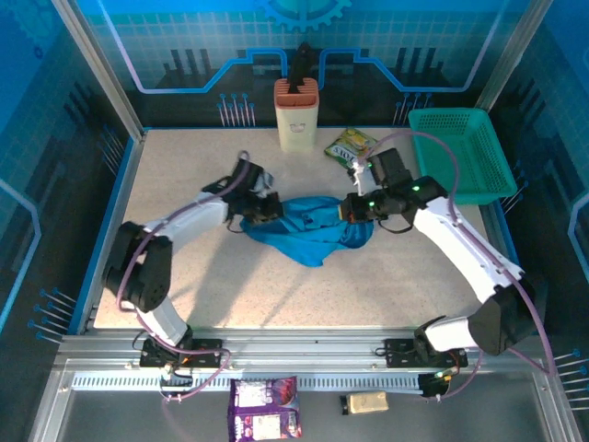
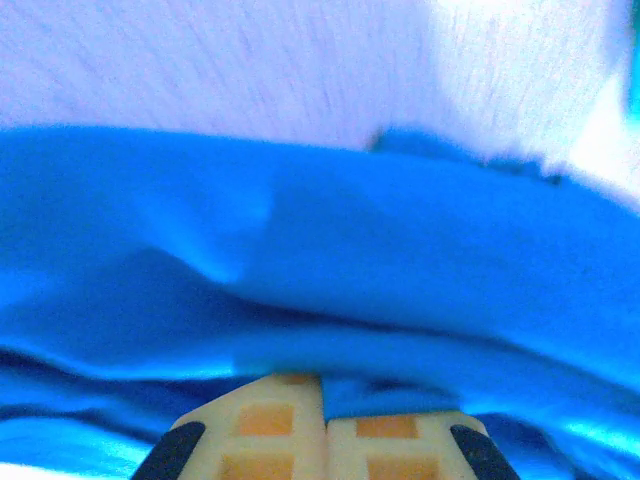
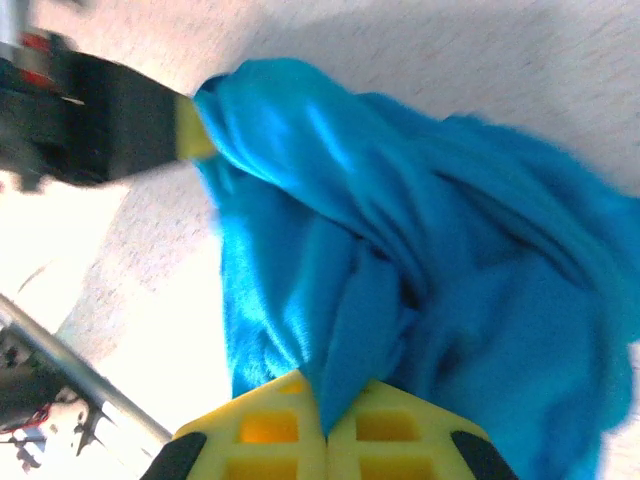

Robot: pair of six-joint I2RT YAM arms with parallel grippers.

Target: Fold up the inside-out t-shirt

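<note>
Speckled beige table (image 1: 322,295) enclosed by blue circuit-patterned walls (image 1: 184,37).

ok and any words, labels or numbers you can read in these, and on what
Nothing here can be read.
green snack packet: print too small to read
purple packet: lettering blurred
small tan packet: too small to read
t-shirt: plain, no print

Bright overhead light, soft shadows on the table (image 1: 304,295), wrist views overexposed and blurred (worst at the edges)
</note>
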